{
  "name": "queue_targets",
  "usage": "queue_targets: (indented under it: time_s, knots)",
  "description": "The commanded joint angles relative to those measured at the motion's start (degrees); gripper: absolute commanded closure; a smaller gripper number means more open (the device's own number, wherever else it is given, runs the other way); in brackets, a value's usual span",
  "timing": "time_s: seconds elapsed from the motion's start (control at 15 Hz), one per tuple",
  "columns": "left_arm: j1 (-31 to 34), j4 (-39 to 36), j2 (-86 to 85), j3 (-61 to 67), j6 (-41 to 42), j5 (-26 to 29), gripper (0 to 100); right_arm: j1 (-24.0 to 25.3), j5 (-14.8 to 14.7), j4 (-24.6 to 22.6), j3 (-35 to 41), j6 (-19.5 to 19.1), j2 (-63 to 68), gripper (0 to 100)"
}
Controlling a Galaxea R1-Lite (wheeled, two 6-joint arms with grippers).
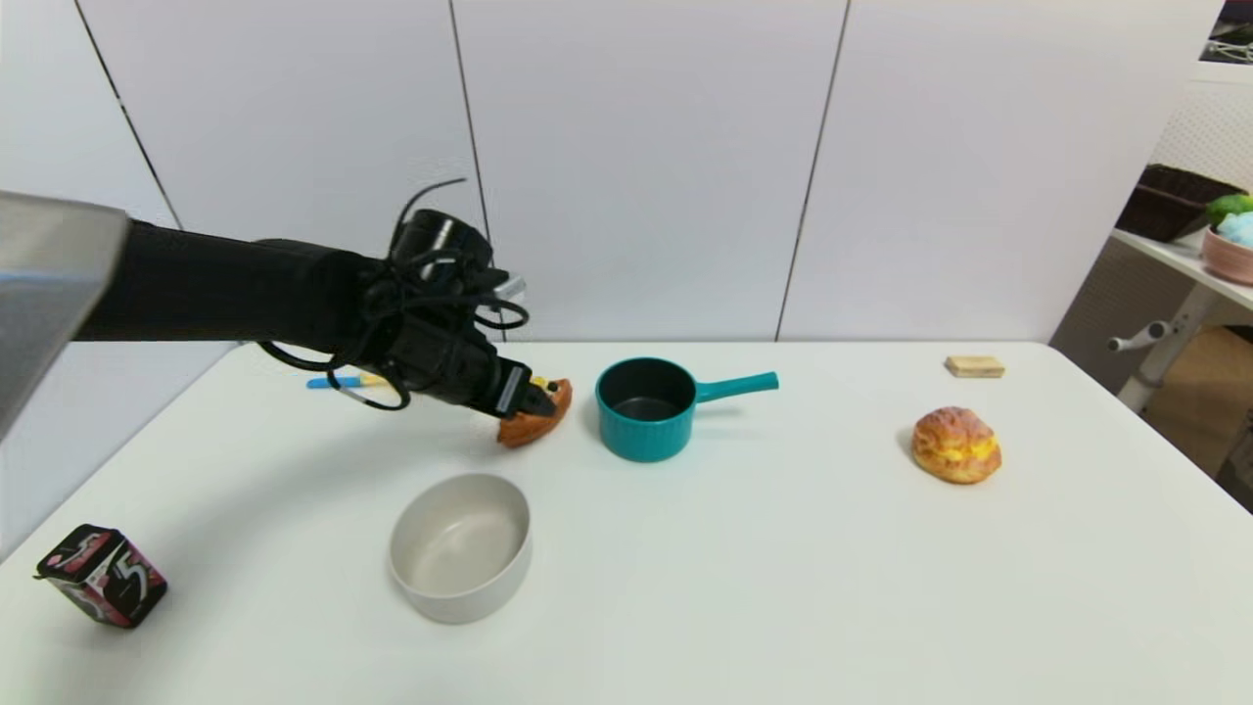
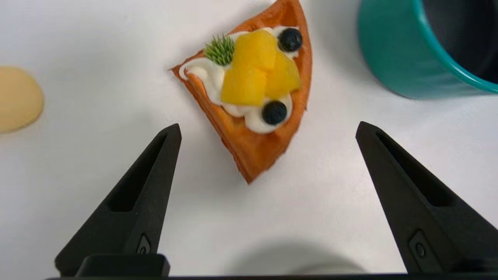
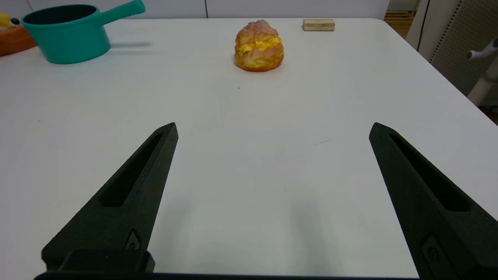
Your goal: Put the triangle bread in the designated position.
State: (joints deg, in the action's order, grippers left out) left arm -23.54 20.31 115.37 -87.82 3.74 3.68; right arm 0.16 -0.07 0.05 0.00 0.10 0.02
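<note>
The left tool (image 1: 536,399) hangs low over the far-left part of the white counter (image 1: 744,587), its two black fingers (image 2: 148,186) spread wide and gripping nothing. In the left wrist view the triangle bread (image 2: 256,97) lies flat on the counter ahead of the gap between the fingers, clear of both, its cream, yellow fruit, dark berries and green sprig facing up. In the head view the tool partly covers the bread's left side.

Just to the right of the bread stands a teal pot (image 1: 646,406), its handle pointing right. Nearer the robot sits a pale bowl (image 1: 460,543), and at the near-left corner a dark printed box (image 1: 101,575).

The right tool (image 3: 272,128) hovers over bare counter on the right side, released and holding nothing. Beyond it lie a round golden bun (image 3: 259,46) and a small tan block (image 3: 318,24).
</note>
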Motion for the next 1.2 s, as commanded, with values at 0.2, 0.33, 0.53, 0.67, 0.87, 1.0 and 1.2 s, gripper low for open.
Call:
queue_targets:
  time_s: [0.2,0.33,0.53,0.67,0.87,1.0,1.2]
  knots:
    - [2.71,-0.45,-36.01,21.82,0.12,1.24,0,0.02,-0.01,-0.05,0.0,-0.01,0.06,0]
    - [6.14,-3.17,-50.07,32.63,1.36,1.24,0,0.02,-0.01,0.04,0.0,-0.01,0.06,0]
    - [17.3,-12.22,-68.09,48.36,9.62,1.33,0,0.02,-0.01,0.04,0.0,-0.01,0.06,0]
    - [21.17,-17.06,-80.74,59.96,10.5,1.33,0,0.02,-0.01,-0.05,0.0,-0.01,0.06,0]
    - [25.12,-17.23,-97.44,71.12,10.67,1.33,0,0.02,-0.01,-0.05,0.0,-0.01,0.06,0]
    - [25.3,-17.85,-104.74,77.19,10.32,1.15,0,0.02,-0.01,0.04,0.0,-0.01,0.06,0]
    - [24.33,-23.83,-112.3,87.82,8.91,0.98,0,0.02,-0.01,0.04,0.0,-0.01,0.06,0]
